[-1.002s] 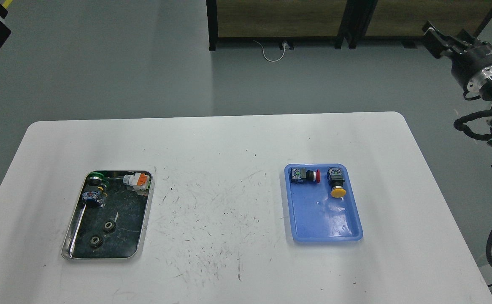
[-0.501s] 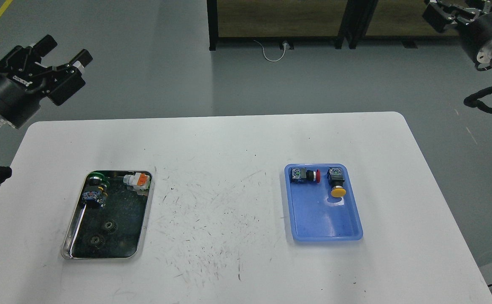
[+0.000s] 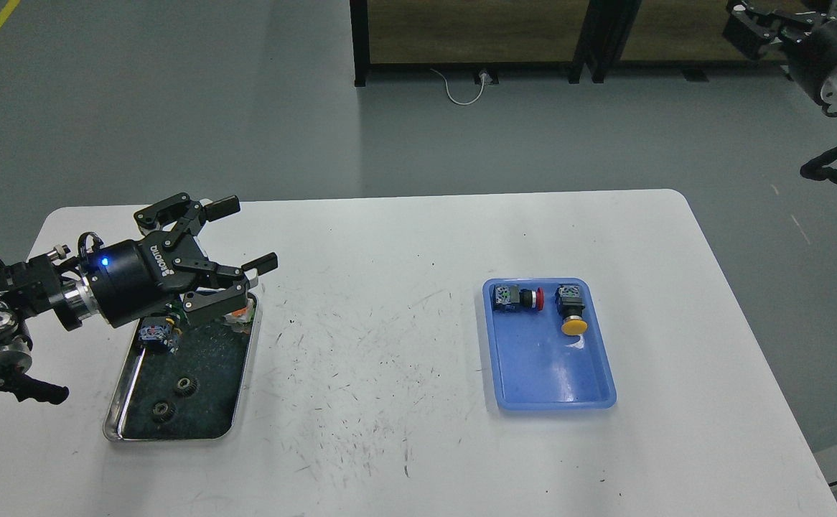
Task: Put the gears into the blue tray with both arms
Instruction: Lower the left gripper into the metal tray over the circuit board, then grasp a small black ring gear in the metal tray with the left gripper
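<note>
Above the silver tray's far end, left gripper, jaws spread, empty, pointing rightward.

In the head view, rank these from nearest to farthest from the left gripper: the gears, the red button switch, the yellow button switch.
From the left gripper:
1. Gears, in the silver tray below it; the two are too close to rank apart.
2. Red button switch, blue tray's back left.
3. Yellow button switch, just right of the red one.

Left end effector spread wide above silver tray; two gears inside (blue tray well apart).
</note>
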`<state>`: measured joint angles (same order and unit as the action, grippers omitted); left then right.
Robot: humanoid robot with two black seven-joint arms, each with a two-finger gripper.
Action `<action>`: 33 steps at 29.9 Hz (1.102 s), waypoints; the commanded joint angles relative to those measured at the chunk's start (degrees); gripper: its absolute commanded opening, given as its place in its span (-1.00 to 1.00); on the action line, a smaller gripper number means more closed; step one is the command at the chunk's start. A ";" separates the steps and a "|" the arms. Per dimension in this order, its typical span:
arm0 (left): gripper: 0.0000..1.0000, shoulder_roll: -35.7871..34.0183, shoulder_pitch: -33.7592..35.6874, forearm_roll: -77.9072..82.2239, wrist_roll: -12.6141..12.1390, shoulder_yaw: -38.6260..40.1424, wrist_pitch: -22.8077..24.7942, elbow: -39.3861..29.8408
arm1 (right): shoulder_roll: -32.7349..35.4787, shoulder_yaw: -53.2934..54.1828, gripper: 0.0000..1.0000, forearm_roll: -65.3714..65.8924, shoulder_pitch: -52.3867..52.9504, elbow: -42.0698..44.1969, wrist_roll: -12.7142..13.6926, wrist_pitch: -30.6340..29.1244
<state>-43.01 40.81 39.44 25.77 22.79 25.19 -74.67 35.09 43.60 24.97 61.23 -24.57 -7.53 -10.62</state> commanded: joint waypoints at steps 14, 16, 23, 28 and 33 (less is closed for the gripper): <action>0.97 2.57 -10.31 7.75 2.23 -1.87 -0.05 0.13 | -0.81 -0.09 1.00 0.00 -0.14 1.28 -0.03 2.18; 0.97 3.80 -10.84 7.84 2.23 -2.04 -1.54 1.89 | -0.72 -0.09 1.00 0.00 -0.14 1.36 -0.03 2.27; 0.97 7.67 -11.10 7.84 2.23 -2.40 -4.36 8.74 | -0.72 -0.09 1.00 0.00 -0.14 1.37 0.06 2.62; 0.97 8.20 -12.24 7.84 2.23 -2.48 -6.02 11.92 | -0.63 -0.09 1.00 0.00 0.12 1.28 0.06 3.32; 0.97 7.67 -14.09 7.84 2.23 -3.18 -9.54 12.53 | -0.54 -0.18 1.00 0.00 0.21 1.28 0.06 3.41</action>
<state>-35.07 27.65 47.28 28.01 20.24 17.58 -62.71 34.49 43.48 24.96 61.40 -23.26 -7.47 -7.23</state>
